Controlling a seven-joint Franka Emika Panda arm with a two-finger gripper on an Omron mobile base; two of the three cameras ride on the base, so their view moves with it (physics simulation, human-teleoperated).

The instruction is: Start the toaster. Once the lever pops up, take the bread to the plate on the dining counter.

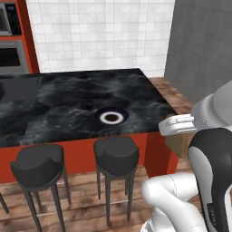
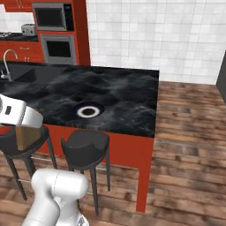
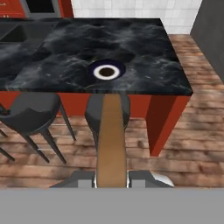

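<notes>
My gripper (image 3: 111, 179) is shut on the bread (image 3: 111, 139), a tan-brown slice seen edge-on between the two fingertips. The slice hangs below the white hand in the left base view (image 1: 178, 144) and in the right base view (image 2: 26, 137). It is held in front of the dining counter (image 3: 148, 52), short of its near edge and over the stools. The plate (image 3: 106, 72), white with a dark blue rim, lies bare on the black marble near the front edge (image 1: 111, 117) (image 2: 88, 111). The toaster (image 2: 28, 29) stands far back left on a red cabinet run.
Dark stools (image 1: 116, 155) (image 1: 38, 166) (image 2: 86, 148) stand against the counter's red front panel. A sink with a faucet (image 2: 8, 62) is set in the counter's left end. A microwave (image 2: 53, 16) and oven sit behind. Wood floor lies open to the right (image 2: 190, 145).
</notes>
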